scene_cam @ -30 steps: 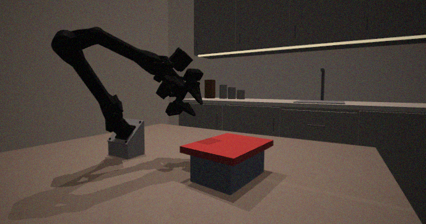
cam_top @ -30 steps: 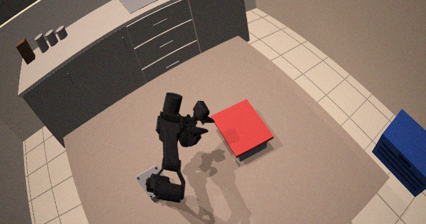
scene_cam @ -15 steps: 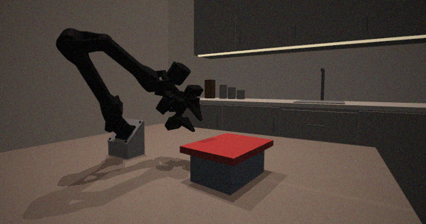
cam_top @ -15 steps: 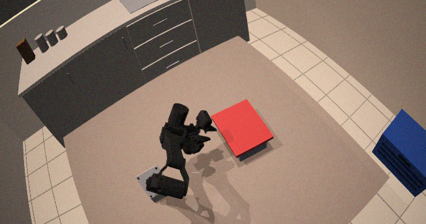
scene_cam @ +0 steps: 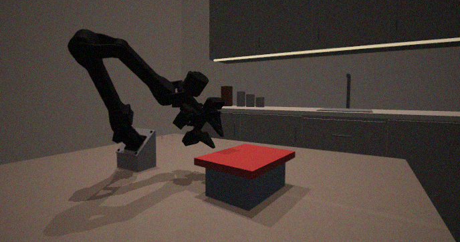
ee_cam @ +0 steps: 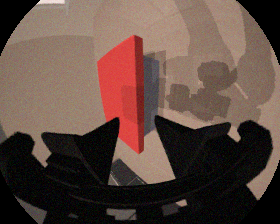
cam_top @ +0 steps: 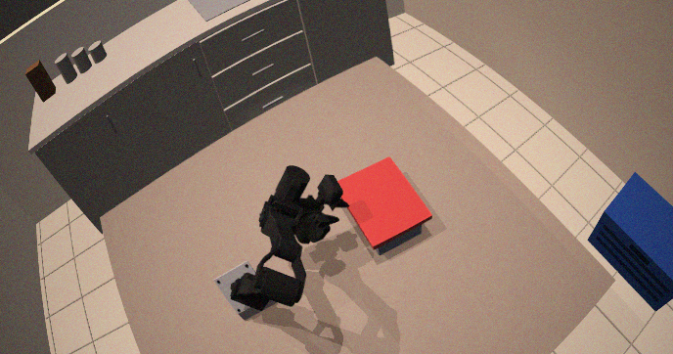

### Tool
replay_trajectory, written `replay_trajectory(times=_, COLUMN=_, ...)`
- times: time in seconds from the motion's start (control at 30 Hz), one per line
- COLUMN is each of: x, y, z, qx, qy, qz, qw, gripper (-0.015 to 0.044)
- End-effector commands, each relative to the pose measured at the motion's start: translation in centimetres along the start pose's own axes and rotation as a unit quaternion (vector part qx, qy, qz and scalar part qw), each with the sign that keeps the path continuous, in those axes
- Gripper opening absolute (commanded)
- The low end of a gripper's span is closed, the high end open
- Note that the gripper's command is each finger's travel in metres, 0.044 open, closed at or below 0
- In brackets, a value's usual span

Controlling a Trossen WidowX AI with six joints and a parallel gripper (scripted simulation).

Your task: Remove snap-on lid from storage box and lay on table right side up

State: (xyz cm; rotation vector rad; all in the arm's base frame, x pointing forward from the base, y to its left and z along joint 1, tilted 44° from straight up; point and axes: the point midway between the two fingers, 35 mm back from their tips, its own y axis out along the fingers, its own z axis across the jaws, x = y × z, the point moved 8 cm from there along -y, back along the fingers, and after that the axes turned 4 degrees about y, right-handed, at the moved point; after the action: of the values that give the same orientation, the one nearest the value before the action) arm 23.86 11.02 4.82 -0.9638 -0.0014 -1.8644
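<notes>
A broad, matte beige worktop (cam_top: 489, 248) fills the middle of the kitchen, its far edge close to the dark cabinets. Set roughly at its centre stands a dark blue rectangular storage box (scene_cam: 244, 188), capped by a flat red snap-on lid (scene_cam: 245, 158) that overhangs its walls all round. Nearer the worktop's left edge sits a grey wedge-shaped pedestal (scene_cam: 148, 153) carrying the black arm. Soft shadows of the arm and the box fall across the surface towards the near edge.
</notes>
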Motion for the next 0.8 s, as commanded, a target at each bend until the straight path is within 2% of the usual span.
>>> replay_trajectory(times=0.0, x=-0.1, y=0.7, z=-0.3, qx=-0.003, qy=-0.007, qz=0.001, qw=1.0, gripper=0.0235)
replay_trajectory(times=0.77, x=0.3, y=4.3, z=-0.4, qx=0.005, qy=-0.008, qz=-0.003, qw=1.0, gripper=0.0235)
